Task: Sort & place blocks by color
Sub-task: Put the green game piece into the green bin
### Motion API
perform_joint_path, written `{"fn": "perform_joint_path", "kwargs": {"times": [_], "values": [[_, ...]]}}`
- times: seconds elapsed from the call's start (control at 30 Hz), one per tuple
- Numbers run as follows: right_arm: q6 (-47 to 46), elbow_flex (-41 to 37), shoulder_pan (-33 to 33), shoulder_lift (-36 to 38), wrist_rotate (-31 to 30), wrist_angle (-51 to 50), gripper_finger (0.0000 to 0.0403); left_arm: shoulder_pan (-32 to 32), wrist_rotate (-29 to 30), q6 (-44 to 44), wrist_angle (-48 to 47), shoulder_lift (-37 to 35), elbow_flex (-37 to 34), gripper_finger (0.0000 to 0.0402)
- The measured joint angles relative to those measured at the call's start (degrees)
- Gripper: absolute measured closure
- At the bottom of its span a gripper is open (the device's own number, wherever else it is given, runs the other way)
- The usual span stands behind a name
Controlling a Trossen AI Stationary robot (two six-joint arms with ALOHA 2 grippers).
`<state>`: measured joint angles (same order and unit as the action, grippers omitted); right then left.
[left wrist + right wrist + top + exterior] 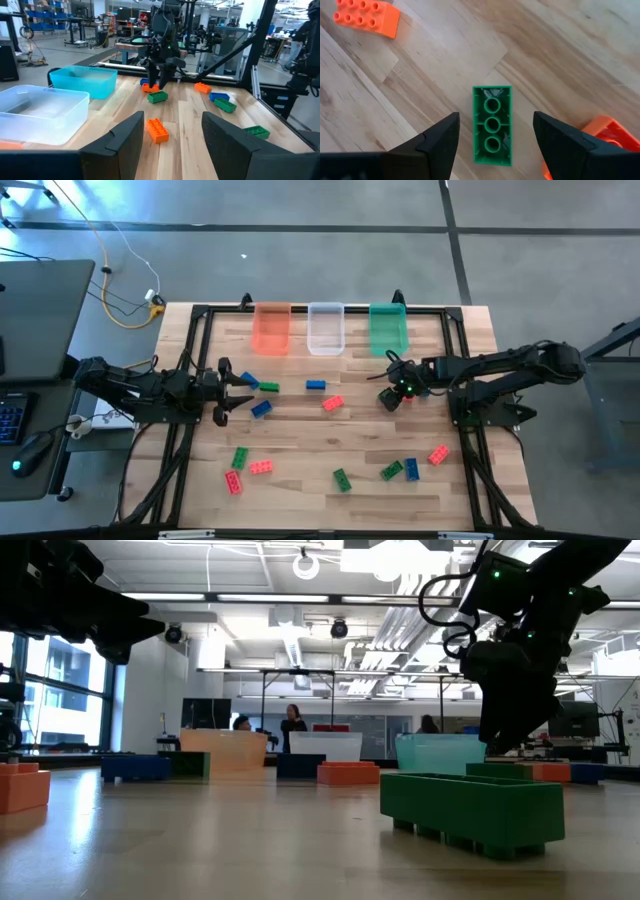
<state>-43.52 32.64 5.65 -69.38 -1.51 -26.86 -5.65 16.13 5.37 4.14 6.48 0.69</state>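
Right now your right gripper [492,145] has its fingers [437,142] spread apart, one on each side of a green block [492,125] that lies hollow side up on the worktop [420,85]; they straddle it without touching it. Beside that block sits an orange-red block [605,132], and another orange-red block [367,15] lies farther off.

From above, that right gripper [392,394] hangs just in front of the green bin [388,328], your landmark here. Beside the green bin stand the clear bin [326,328] and then the orange bin [271,328], all in one row at the far edge.

Your left gripper [238,392] waits in front of the orange bin, well apart from the green bin, fingers [125,142] apart and holding nothing. Just beyond it lie a blue block [262,409] and a green block [157,130].

Other blocks are scattered across the near half of the worktop, far from the green bin: green, red and blue ones.
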Motion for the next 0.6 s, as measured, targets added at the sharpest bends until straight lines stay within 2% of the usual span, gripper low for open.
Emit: {"fn": "perform_joint_path", "kwargs": {"times": [0.23,0.6], "values": [[0.0,0.0,-0.1,-1.2,0.7,1.2,0.016,0.0,2.4,0.1,0.0,0.0,0.0,0.0213],[2.0,0.0,-0.1,-2.7,-0.5,1.4,0.016,0.0,2.5,0.4,0.0,0.0,0.0,0.0213]]}}
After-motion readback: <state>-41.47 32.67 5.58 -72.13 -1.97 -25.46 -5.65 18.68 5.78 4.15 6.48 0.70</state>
